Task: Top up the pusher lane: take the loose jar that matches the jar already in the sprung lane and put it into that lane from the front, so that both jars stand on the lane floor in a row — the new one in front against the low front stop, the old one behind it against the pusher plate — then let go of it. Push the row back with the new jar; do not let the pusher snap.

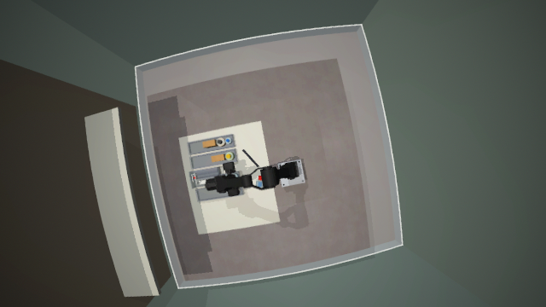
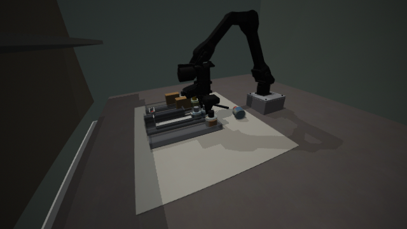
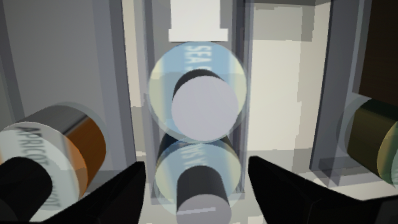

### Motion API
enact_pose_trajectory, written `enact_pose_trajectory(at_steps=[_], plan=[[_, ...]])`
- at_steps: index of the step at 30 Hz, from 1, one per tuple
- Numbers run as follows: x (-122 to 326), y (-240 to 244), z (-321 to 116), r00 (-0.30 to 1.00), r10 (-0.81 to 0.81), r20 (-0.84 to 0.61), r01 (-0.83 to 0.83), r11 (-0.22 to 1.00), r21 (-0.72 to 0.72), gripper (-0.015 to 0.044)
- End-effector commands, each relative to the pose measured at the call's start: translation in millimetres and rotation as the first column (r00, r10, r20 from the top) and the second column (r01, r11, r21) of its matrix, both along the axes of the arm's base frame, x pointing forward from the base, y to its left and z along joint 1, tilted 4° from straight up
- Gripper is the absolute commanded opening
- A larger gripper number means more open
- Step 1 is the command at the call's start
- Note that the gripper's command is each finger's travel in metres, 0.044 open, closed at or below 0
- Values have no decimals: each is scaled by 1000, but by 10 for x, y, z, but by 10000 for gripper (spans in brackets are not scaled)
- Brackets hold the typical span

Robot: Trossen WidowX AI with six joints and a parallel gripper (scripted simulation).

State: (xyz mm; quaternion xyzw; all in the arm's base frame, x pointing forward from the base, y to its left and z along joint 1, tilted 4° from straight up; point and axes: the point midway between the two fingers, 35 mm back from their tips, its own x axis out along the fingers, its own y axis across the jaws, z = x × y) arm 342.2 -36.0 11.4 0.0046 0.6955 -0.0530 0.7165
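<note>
Now the black claw (image 3: 197, 187) stands spread, gripping nothing, straddling the front pale-blue glass jar (image 3: 196, 176) standing in the grey sprung lane (image 3: 240, 100) toward the worktop's left edge, its twin (image 3: 199, 90) directly behind.

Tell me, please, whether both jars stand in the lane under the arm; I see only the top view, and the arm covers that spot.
Observer: Yes. The wrist view shows the front jar and the rear jar upright, in one row, inside the lane.
Operator: Does the rear one reach the pusher plate?
Observer: It appears to. Its far edge overlaps the white pusher plate, and no gap shows between them.
Operator: Are the jaws clear of the front jar?
Observer: Yes. The jaws are open, with a gap showing on each side of that jar.
</note>
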Motion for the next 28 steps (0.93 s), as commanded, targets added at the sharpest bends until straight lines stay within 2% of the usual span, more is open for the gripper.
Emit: enact_pose_trajectory(at_steps=[1,17,28], plan=[[0,-2,0,1000,1,-1,-1,1000,-1,308],[-20,16,201,1000,1,-1,-1,1000,-1,308],[-342,42,211,1000,1,-4,-1,1000,-1,308]])
